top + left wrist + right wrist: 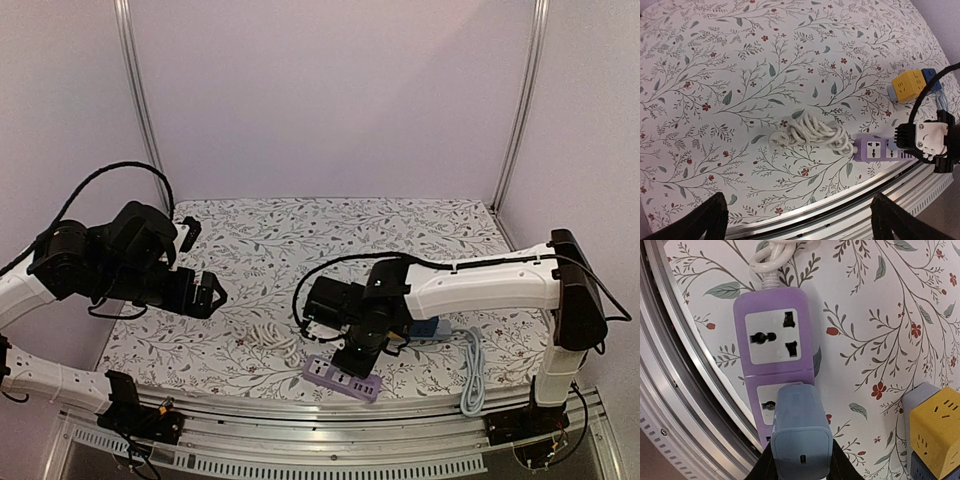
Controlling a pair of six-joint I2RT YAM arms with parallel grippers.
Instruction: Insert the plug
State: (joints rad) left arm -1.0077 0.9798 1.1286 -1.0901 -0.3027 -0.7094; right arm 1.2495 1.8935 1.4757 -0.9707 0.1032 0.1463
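A floral cloth [880, 315] lies under the right gripper [801, 467]. A yellow socket cube [935, 440] sits near the gripper but apart from it, on the side away from the table edge. It is joined to a grey cube [918, 399] and a dark blue cube [914, 467]. A metal rail [675, 390] runs along the gripper's other side, toward the bases. From above, a pale blue cable [474, 370] trails from the cubes to the rail, well to the gripper's right.

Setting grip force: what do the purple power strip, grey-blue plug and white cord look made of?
Power strip: hard plastic, matte lilac shell, white socket faces. Plug: smooth plastic, probably; satin sheen, rounded moulded edges. Cord: flexible rubbery or vinyl sheath, judging by its loose coils.
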